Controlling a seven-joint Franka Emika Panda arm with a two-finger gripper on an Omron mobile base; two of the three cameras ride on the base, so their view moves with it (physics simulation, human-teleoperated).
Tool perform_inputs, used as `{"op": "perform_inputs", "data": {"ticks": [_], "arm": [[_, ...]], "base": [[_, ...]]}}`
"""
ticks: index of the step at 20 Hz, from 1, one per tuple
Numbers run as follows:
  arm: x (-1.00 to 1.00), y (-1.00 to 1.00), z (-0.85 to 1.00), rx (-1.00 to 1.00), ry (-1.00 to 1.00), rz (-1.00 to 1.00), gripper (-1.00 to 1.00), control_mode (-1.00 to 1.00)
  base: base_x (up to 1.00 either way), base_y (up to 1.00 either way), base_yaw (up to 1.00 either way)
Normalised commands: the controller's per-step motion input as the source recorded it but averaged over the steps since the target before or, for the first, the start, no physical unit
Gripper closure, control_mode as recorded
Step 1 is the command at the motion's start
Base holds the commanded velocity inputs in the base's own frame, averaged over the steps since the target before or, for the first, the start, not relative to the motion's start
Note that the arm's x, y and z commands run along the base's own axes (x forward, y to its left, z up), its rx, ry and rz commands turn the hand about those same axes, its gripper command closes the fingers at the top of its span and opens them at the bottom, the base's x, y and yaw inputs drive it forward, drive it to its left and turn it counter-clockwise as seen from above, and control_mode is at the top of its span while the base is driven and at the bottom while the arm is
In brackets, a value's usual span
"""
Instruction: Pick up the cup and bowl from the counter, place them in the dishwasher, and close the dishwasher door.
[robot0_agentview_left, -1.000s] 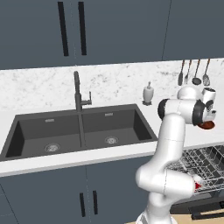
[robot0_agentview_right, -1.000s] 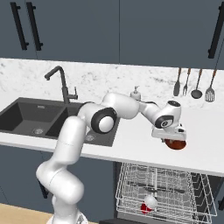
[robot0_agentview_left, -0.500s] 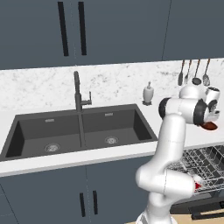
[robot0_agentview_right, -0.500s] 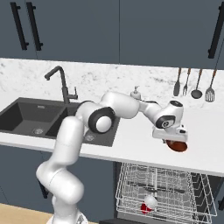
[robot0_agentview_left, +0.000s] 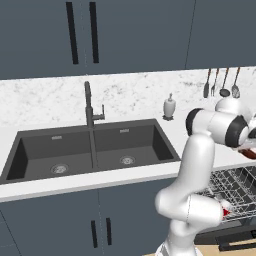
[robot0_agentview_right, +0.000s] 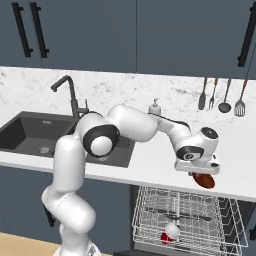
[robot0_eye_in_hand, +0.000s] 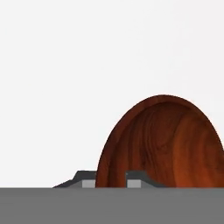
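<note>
The reddish-brown bowl (robot0_eye_in_hand: 166, 140) hangs in my gripper over the white counter (robot0_agentview_right: 150, 160) near its front edge, right above the dishwasher. My gripper (robot0_eye_in_hand: 110, 181) reaches down onto the bowl (robot0_agentview_right: 205, 180), one finger outside its rim and one inside, shut on the rim. In the left base view the bowl (robot0_agentview_left: 250, 153) peeks out at the right edge behind my wrist. The red and white cup (robot0_agentview_right: 169, 233) lies in the pulled-out wire rack (robot0_agentview_right: 215, 210) of the dishwasher; from the left, the cup (robot0_agentview_left: 224, 208) is low in the rack (robot0_agentview_left: 235, 182).
A white soap bottle (robot0_agentview_right: 155, 107) stands by the backsplash behind my arm. Several utensils (robot0_agentview_right: 220, 97) hang on the wall at the right. The dark double sink (robot0_agentview_left: 90, 150) with its black tap (robot0_agentview_left: 89, 105) lies to the left.
</note>
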Motion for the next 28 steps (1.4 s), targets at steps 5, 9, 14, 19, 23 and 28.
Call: {"op": "perform_inputs", "data": {"ticks": [5, 9, 14, 19, 23, 28], "arm": [[-1.0, 0.0, 0.0, 0.03, -0.2, 0.14, 1.0, -1.0], [-1.0, 0.0, -0.12, 0.01, -0.17, 0.16, 1.0, -1.0], [-0.78, -0.06, -0.35, 0.0, -0.09, 0.14, 1.0, -1.0], [-0.45, -0.01, -0.36, 0.0, -0.02, 0.12, 1.0, -1.0], [-0.08, 0.0, -0.33, 0.0, 0.0, 0.14, 1.0, -1.0], [-0.01, -0.09, -0.09, 0.03, -0.06, 0.11, 1.0, -1.0]], "base": [[0.0, 0.0, 0.0], [0.0, 0.0, 0.0], [0.0, 0.0, 0.0], [0.0, 0.0, 0.0], [0.0, 0.0, 0.0], [0.0, 0.0, 0.0]]}}
